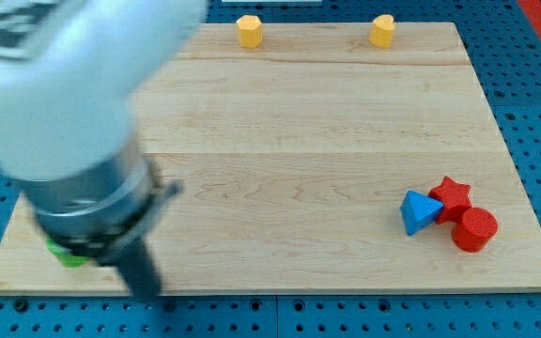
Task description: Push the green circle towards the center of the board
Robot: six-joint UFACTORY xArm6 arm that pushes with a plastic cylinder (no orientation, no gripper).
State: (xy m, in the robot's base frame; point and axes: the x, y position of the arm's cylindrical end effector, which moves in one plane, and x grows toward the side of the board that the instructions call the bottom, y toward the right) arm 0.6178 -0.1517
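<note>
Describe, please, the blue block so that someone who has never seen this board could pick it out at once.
Start at the wooden board and go to its corner at the view's bottom right, where three blocks huddle together. The blue triangle is the leftmost of them, touching the red star, with the red cylinder beyond. It is the only blue block on the board.

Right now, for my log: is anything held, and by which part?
Nothing is held; there are no fingers. My tip is in view below the arm, beside the green block.
</note>
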